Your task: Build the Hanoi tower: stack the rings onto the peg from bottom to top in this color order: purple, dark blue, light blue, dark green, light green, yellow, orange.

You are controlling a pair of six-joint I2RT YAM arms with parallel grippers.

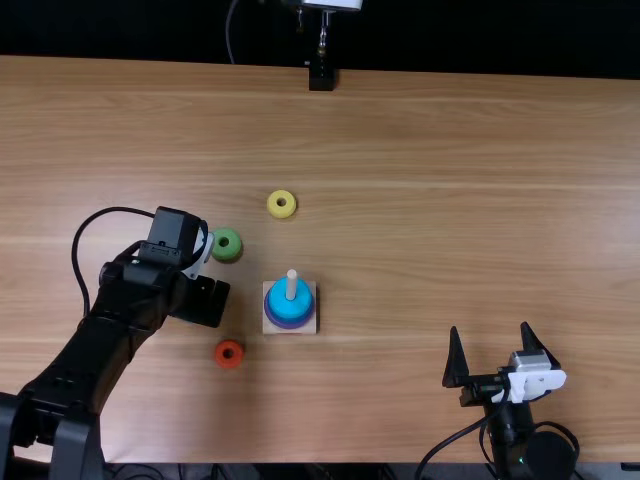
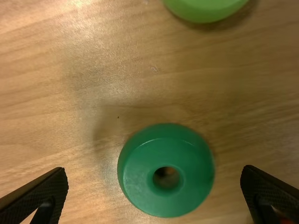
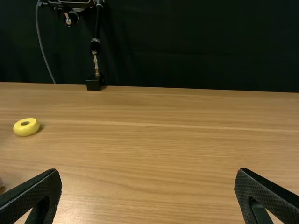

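Observation:
In the top view my left gripper (image 1: 203, 300) is over the table left of the peg base (image 1: 308, 328). A light blue ring (image 1: 277, 296) tops the stack around the upright peg (image 1: 292, 285), with a purple ring (image 1: 287, 324) lower down. The left wrist view has a dark green ring (image 2: 140, 179) lying flat between the open fingers of the left gripper (image 2: 155, 171), untouched. A light green ring (image 1: 227, 245), a yellow ring (image 1: 273, 205) and an orange ring (image 1: 220, 354) lie loose. Near the front edge, right of the base, stands my right gripper (image 1: 489, 328), open.
A black stand (image 1: 321, 76) is at the table's far edge, near the middle. A black cable loops beside the left arm, and another runs by the right arm. Wooden tabletop (image 1: 450, 200) stretches between the peg base and the right side.

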